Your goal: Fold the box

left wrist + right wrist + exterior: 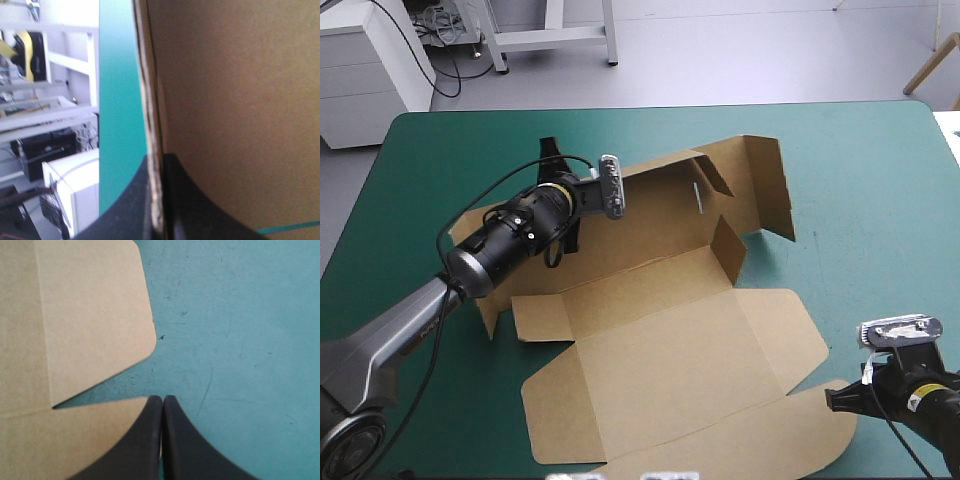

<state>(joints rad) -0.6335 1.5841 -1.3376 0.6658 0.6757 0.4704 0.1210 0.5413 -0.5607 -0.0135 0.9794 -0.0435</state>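
Note:
The brown box (660,340) lies opened out mid-table, its lid panel flat toward the near edge. Its far wall (660,205) stands raised, with a small side flap (728,250) and an end panel (762,185) upright at the right. My left gripper (555,160) is at the left part of that far wall. In the left wrist view it (156,159) is shut on the wall's edge, the board (240,100) filling the view beside it. My right gripper (834,400) sits low at the lid's near right corner. Its fingers (162,400) are shut, beside a rounded lid flap (90,315).
Bare teal-green cover (880,230) stretches right of the box, and more (240,340) lies ahead of my right gripper. A white cabinet (370,70) stands beyond the table's far left corner. The near table edge is close behind my right gripper.

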